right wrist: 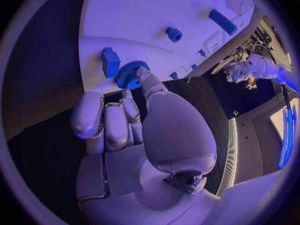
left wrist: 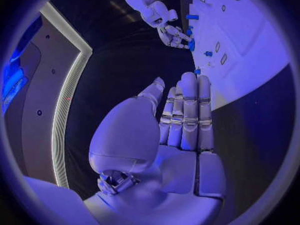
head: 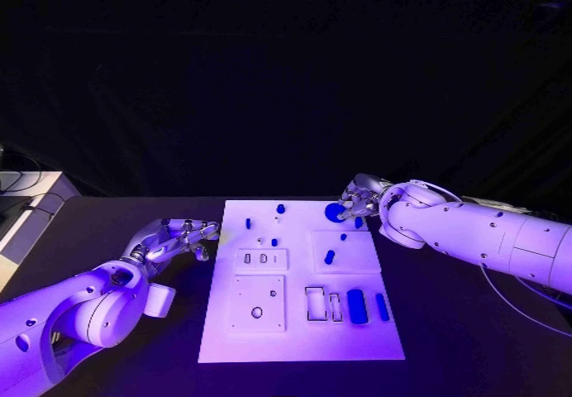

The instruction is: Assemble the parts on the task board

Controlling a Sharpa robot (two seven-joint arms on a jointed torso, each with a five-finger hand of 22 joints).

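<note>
Nearest the camera, at the lower left of the head view, the left hand rests just left of the task board, its fingers straight and close together, holding nothing. At the board's upper right, the right hand pinches a blue gear. Other blue parts lie on the board.

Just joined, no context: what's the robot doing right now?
It is assembling blue parts on the white task board. The right hand pinches a blue gear at the board's far right corner. The left hand hangs open beside the board's left edge, holding nothing. Other blue parts lie across the board.
</note>
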